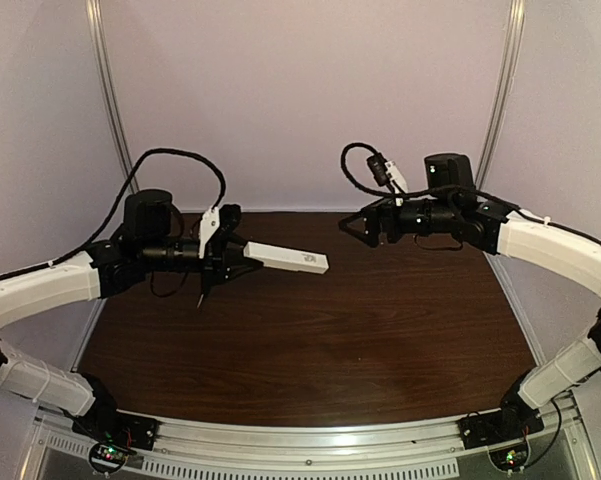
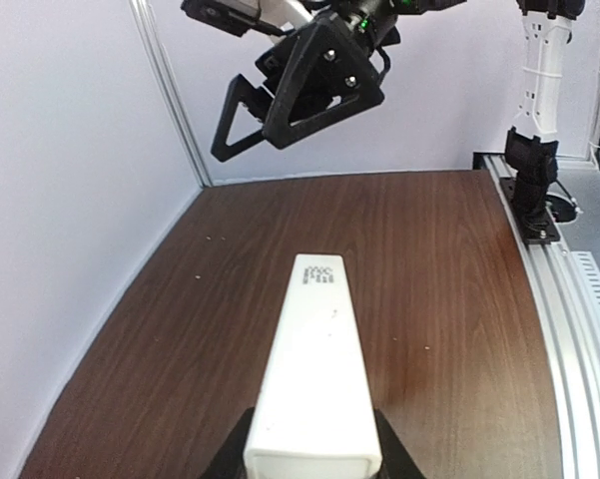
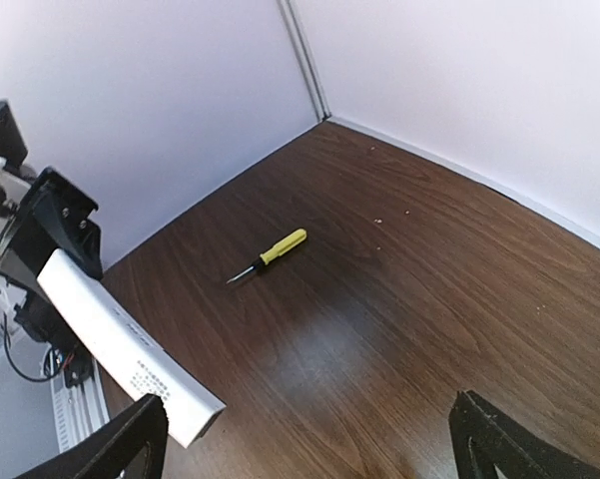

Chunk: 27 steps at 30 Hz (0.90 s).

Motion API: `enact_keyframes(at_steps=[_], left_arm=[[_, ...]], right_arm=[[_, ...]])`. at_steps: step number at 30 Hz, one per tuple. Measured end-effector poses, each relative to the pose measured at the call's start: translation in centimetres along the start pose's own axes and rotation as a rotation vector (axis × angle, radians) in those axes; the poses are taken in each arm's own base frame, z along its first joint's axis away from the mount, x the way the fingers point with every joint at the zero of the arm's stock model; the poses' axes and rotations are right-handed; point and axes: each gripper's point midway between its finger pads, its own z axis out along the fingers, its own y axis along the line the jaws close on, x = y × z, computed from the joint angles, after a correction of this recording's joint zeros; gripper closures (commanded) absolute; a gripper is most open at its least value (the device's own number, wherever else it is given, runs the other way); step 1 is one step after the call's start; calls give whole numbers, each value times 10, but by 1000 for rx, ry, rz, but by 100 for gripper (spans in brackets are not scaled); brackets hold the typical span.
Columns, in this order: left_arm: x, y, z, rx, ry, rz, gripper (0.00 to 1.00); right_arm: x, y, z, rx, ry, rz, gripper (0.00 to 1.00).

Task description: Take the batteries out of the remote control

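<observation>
My left gripper (image 1: 242, 255) is shut on one end of the remote control (image 1: 288, 258), a slim white bar held in the air and pointing right, with small grey print near its free end. In the left wrist view the remote (image 2: 314, 359) runs forward from between the gripper's (image 2: 314, 451) black fingers (image 2: 394, 457). My right gripper (image 1: 365, 228) is open and empty in the air at the back right, facing the remote's free end from a gap away. In the right wrist view the gripper (image 3: 309, 439) is wide open, with the remote (image 3: 120, 344) at the lower left. No batteries show.
A yellow-handled screwdriver (image 3: 270, 253) lies on the dark wood table (image 1: 380, 330) near the left wall. Pale walls enclose the back and sides. A metal rail (image 1: 310, 445) with the arm bases runs along the near edge.
</observation>
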Motion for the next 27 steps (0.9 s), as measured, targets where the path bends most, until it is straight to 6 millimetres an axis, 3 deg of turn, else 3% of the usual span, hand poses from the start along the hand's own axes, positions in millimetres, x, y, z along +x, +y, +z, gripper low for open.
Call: enact_keyframes(at_steps=[5, 9, 14, 22, 27], left_arm=[[-17, 17, -4, -95, -52, 83, 100], [-27, 23, -5, -130, -90, 127, 100], [-24, 18, -7, -135, -128, 151, 100], [-31, 5, -15, -108, -205, 151, 100], [-37, 5, -16, -105, -231, 138, 100]], right_arm=[[-11, -30, -11, 33, -60, 163, 0], [-8, -34, -8, -26, -47, 296, 0], [-1, -20, 0, -157, -1, 442, 0], [-17, 9, 3, -331, -13, 527, 0], [-6, 27, 19, -373, 45, 556, 3]])
